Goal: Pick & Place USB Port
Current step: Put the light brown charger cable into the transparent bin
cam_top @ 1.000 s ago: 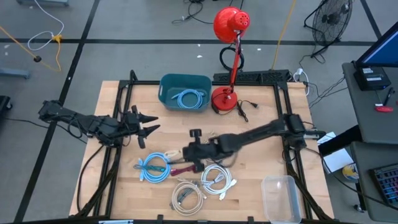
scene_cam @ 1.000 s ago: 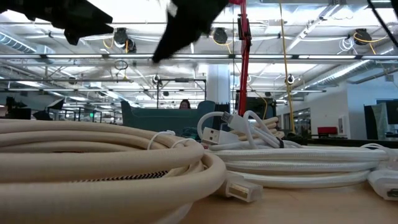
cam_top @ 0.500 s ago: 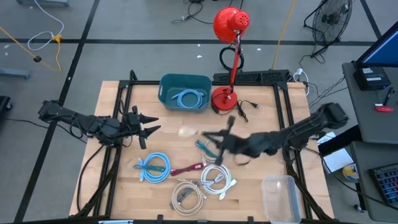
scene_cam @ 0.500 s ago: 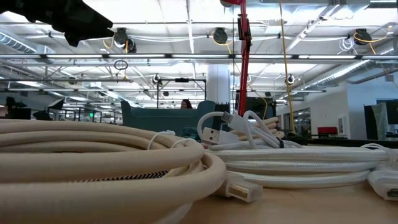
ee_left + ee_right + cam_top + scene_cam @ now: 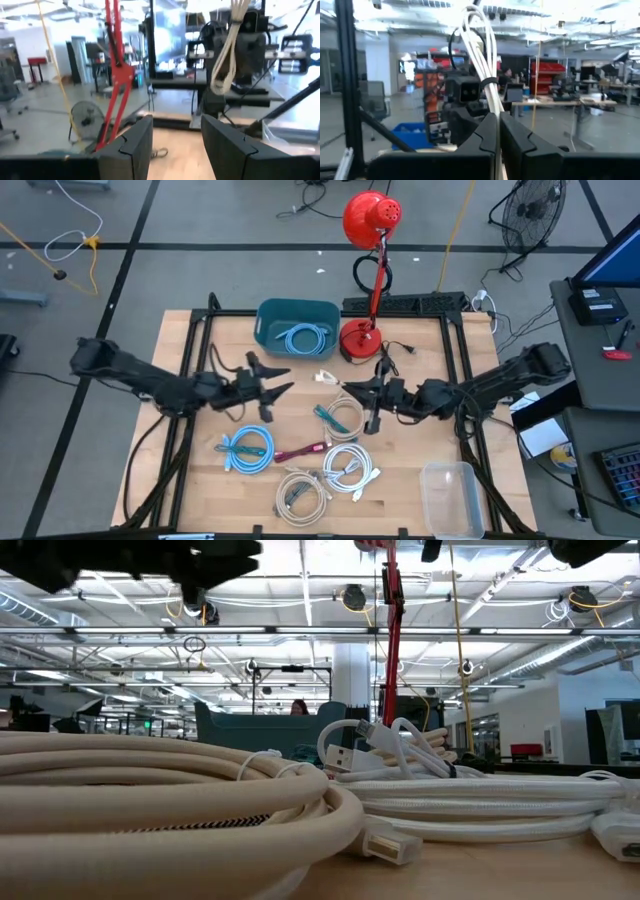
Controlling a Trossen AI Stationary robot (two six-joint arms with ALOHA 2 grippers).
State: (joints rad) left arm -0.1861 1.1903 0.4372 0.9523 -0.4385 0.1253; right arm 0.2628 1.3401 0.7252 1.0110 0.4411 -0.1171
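We see a wooden worktop on black rails, in a large open workshop with grey floor. We judge the carry step is in hand: the right gripper, centre of the high view, is clamped on a white USB cable lifted clear. Next it must reach the teal bin, upper centre, and release. The left gripper, fingers apart, hovers left of centre. Other coiled cables lie lower centre.

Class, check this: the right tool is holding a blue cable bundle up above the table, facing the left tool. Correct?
Not quite. The right tool is holding up a white cable bundle, not a blue one, as the right wrist view shows. It is raised above the table, facing the left tool.
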